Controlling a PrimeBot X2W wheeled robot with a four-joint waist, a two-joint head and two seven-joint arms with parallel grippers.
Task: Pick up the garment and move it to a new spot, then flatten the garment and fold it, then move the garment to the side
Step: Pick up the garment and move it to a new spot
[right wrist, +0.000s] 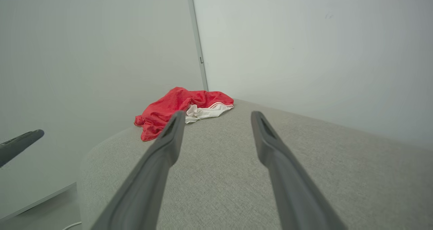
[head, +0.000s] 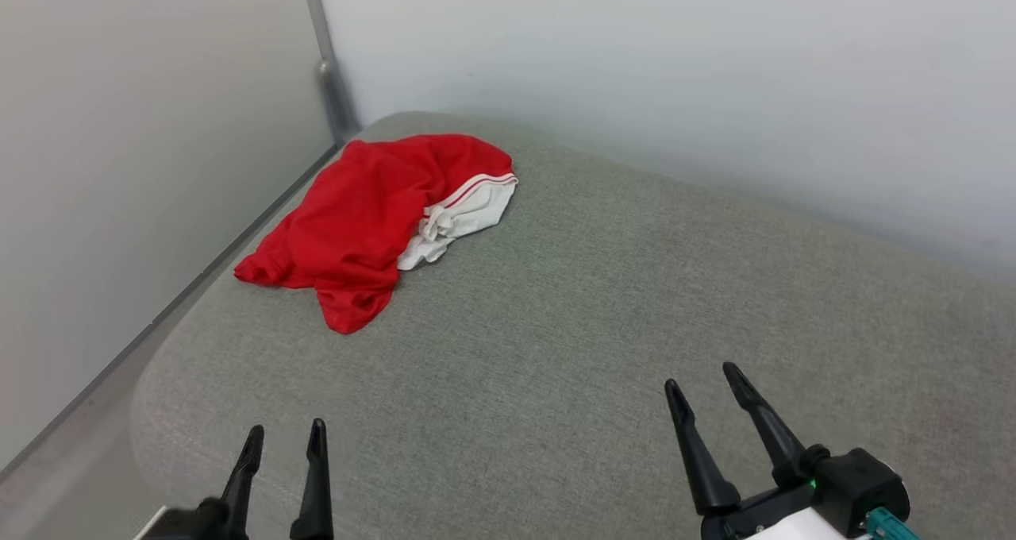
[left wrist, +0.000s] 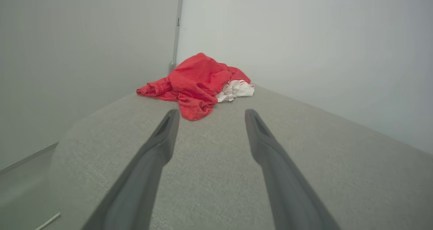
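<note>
The left claw (head: 286, 427) and right claw (head: 702, 377), each with its fingers spread apart and empty, sit over the near part of the grey fabric cushion (head: 595, 325), well apart from the crumpled red jersey (head: 357, 214) lying in its far left corner beside the wall (head: 635, 48).

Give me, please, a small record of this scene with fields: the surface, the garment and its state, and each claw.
surface: grey woven fabric cushion with rounded corners
garment: crumpled red mesh garment with a white part and red-white striped trim, lying at the cushion's far left, near the corner of the pale walls
lettering: none visible
left claw: open, empty, over the near edge, apart from the garment
right claw: open, empty, apart from the garment
progress: garment not yet picked up
</note>
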